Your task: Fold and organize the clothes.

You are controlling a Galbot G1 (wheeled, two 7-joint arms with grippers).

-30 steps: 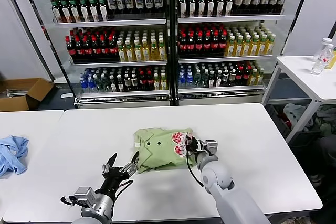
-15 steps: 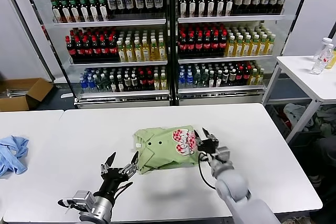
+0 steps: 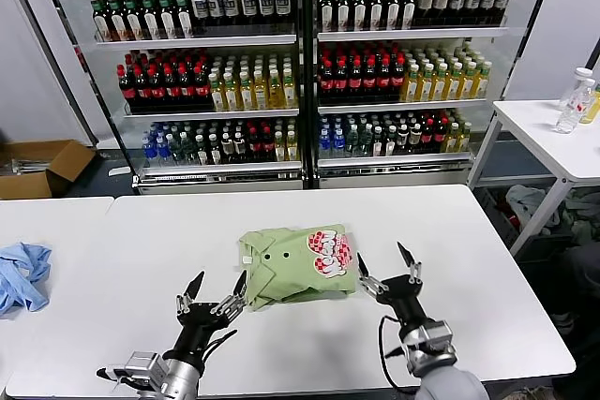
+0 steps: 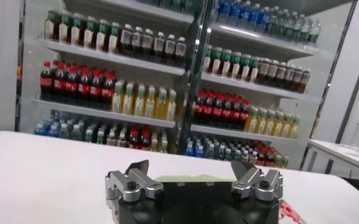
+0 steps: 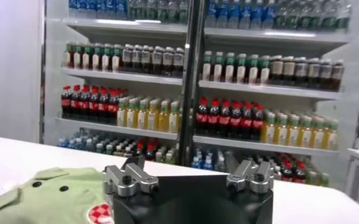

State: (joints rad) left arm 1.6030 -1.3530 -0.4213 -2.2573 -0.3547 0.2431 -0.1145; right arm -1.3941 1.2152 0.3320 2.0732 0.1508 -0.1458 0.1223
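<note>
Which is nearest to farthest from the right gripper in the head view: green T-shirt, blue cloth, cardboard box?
From the right gripper, open above the table:
1. Green T-shirt, folded, just to its left at table centre.
2. Blue cloth, on the far left table.
3. Cardboard box, on the floor, back left.

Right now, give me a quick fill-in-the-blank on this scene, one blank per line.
1. The folded T-shirt is light ____.
2. Both grippers, left gripper and right gripper, are ____ and hold nothing.
3. The blue cloth lies on the robot's ____ side.
Missing words: green; open; left
</note>
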